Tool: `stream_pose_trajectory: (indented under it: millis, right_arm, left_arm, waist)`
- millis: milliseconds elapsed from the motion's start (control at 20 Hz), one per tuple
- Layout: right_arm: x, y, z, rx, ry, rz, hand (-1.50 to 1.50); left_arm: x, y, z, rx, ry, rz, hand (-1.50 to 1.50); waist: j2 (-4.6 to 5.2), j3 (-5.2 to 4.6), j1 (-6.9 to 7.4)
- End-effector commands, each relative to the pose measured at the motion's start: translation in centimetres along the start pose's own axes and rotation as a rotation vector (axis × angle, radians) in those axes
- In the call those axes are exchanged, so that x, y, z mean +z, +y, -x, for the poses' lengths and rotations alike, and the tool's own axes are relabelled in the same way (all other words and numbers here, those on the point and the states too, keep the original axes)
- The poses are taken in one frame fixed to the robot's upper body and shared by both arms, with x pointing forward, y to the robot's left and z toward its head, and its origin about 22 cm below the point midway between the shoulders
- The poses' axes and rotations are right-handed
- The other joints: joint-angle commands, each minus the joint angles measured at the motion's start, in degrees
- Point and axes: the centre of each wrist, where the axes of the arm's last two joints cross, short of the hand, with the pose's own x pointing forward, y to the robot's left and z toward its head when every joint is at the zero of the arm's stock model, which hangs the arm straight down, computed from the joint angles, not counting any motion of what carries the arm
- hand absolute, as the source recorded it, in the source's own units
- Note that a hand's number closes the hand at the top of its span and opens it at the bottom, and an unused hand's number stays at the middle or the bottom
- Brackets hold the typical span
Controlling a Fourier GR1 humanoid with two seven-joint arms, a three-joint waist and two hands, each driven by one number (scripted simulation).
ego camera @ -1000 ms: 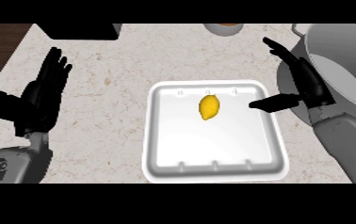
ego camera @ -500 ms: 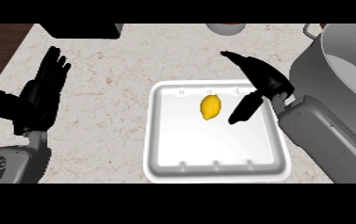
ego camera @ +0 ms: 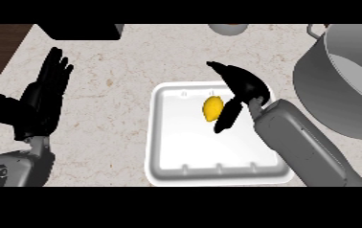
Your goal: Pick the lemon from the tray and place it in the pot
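Observation:
A yellow lemon [ego camera: 211,108] lies in the upper middle of the white tray [ego camera: 184,165]. My right hand [ego camera: 244,85] hovers over the tray just right of the lemon, open, with the fingers stretched past the lemon's top and the thumb hanging down along its right side. Whether the thumb touches the lemon I cannot tell. The grey pot [ego camera: 332,85] stands at the right edge, partly cut off. My left hand [ego camera: 44,100] rests open at the left, fingers up.
A dark box [ego camera: 79,30] sits at the counter's back left. A small round grey object [ego camera: 228,28] stands at the back centre. Bare speckled counter [ego camera: 120,78] lies between my left hand and the tray.
My right hand has swung left from the tray's right rim to over the tray, ending right beside the lemon. The lemon, tray and left hand have stayed put.

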Motion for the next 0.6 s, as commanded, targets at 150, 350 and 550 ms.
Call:
stream_pose_trajectory:
  millis: [150, 350, 550]
  right_arm:
    - [0.6, 2.0, 0.3, 0.046, 0.105, -0.038, -1.5]
    - [-1.2, 4.1, 1.5, 0.079, 0.14, -0.002, -1.5]
    - [-3.2, 4.6, 1.8, 0.075, 0.127, -0.028, -1.5]
  left_arm:
    - [0.0, -0.1, 0.1, -0.009, -0.009, -0.013, 0.0]
    - [-1.2, 1.8, -0.9, -0.011, -0.004, -0.013, 0.0]
    - [-0.6, 0.8, -0.7, -0.013, -0.011, -0.001, 0.0]
  waist:
    - [-0.07, 0.01, -0.55]
    - [0.04, 0.02, -0.26]
    - [0.09, 0.02, -0.02]
